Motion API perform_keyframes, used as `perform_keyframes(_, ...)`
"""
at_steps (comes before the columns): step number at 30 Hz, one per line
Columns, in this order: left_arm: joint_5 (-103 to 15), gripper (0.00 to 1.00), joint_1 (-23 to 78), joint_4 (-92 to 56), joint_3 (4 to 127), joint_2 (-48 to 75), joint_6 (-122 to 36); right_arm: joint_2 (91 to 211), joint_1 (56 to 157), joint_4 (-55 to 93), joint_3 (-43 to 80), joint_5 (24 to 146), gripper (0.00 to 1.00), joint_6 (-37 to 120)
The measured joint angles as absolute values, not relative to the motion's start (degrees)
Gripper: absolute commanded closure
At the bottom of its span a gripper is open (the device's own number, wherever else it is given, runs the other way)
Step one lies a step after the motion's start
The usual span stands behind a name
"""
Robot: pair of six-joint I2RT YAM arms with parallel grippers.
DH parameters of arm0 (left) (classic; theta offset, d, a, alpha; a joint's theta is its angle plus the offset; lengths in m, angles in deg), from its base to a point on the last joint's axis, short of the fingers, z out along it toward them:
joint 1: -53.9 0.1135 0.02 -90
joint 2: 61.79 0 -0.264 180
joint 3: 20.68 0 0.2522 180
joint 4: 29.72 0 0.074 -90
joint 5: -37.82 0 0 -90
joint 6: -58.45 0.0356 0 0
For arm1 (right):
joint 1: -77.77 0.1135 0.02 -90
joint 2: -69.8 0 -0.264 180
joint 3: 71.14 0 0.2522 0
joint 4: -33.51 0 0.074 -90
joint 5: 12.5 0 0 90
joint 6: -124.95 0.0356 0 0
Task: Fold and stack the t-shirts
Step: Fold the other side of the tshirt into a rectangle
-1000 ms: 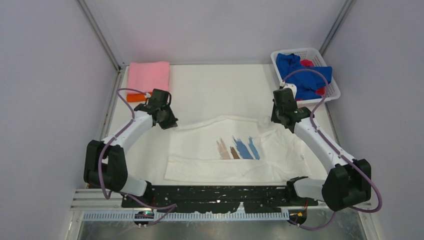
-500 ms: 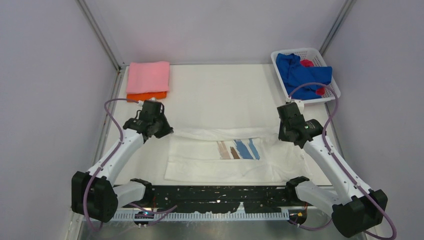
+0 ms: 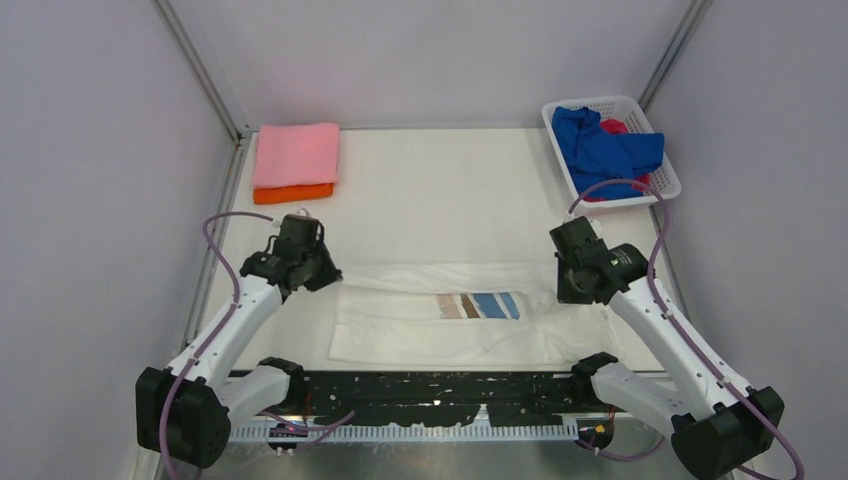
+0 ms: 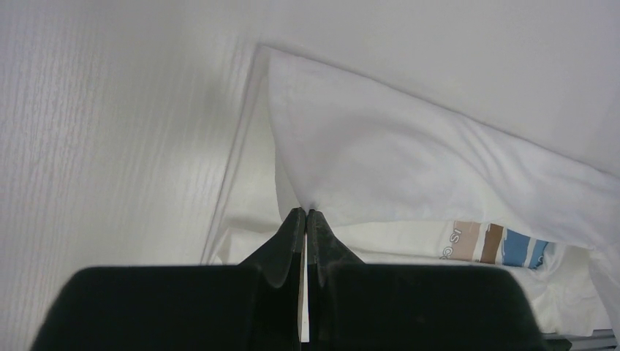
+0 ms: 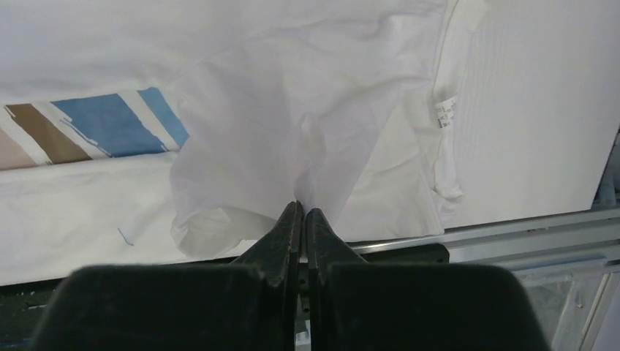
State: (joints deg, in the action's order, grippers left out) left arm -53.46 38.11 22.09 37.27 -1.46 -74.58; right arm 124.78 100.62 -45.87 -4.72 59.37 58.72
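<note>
both grippers clamped on the white t-shirt at the near middle of the table

the left gripper is pinching a corner of the white cloth, its two fingers pressed together with only the thin fabric between them. the right gripper is doing the same on the other side, fingers closed on a bunched fold of the shirt, with the neck label showing just beside it. in the top view the two grippers are holding the shirt's far edge at its left and right ends, and that held layer is lying over the upper part of the blue and brown chest print, so only a short band of the stripes is showing. the shirt's near edge is resting flat close to the arm bases.

at the far left corner a folded pink t-shirt is sitting on top of a folded orange t-shirt. at the far right, a crumpled blue t-shirt is lying in the white lattice basket, with a red t-shirt peeking out beneath it
</note>
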Motion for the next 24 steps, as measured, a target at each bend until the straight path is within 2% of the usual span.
perform_keyframes(5,-53.5,1.00,38.1,22.3,34.1,-1.3,-74.8,125.1,102.5,-45.9,-8.2,63.5,0.91,60.1)
perform_keyframes(7,-53.7,1.00,38.1,22.2,33.1,-0.9,-75.1,125.8,103.2,-46.0,-10.5,64.9,0.87,61.1)
perform_keyframes(8,-53.8,0.98,38.1,22.3,32.6,-0.8,-75.3,126.2,103.5,-46.3,-11.4,65.7,0.80,61.6)
perform_keyframes(9,-54.0,0.93,38.1,22.3,32.2,-0.6,-75.6,126.6,103.7,-46.6,-12.0,66.1,0.74,62.0)
perform_keyframes(10,-54.2,0.85,38.1,22.5,32.0,-0.6,-75.9,126.9,104.0,-47.0,-12.6,66.7,0.63,62.4)
perform_keyframes(11,-54.3,0.74,38.1,22.7,31.8,-0.6,-76.1,127.1,104.2,-47.5,-13.0,67.2,0.57,62.8)
perform_keyframes(12,-54.6,0.64,38.1,22.9,31.8,-0.6,-76.3,127.2,104.3,-48.1,-13.2,67.7,0.44,62.9)
perform_keyframes(13,-54.8,0.54,38.1,23.1,31.8,-0.6,-76.2,127.2,104.4,-48.7,-13.4,68.2,0.38,62.9)
perform_keyframes(14,-55.1,0.44,38.1,23.5,31.8,-0.6,-76.4,127.2,104.4,-49.2,-13.4,68.7,0.25,62.8)
perform_keyframes(15,-55.3,0.34,38.1,23.9,31.8,-0.7,-76.8,127.2,104.4,-49.6,-13.3,69.0,0.20,62.5)
perform_keyframes(16,-55.5,0.22,38.1,24.6,31.8,-1.0,-76.9,127.2,104.4,-50.0,-13.2,69.6,0.10,62.2)
perform_keyframes(18,-56.0,0.02,38.1,26.4,32.2,-2.2,-77.0,127.2,104.4,-51.2,-12.3,70.3,0.02,61.6)
perform_keyframes(24,-56.5,0.00,38.1,29.1,36.7,-6.7,-76.3,124.9,104.4,-50.2,-6.1,69.1,0.05,61.3)
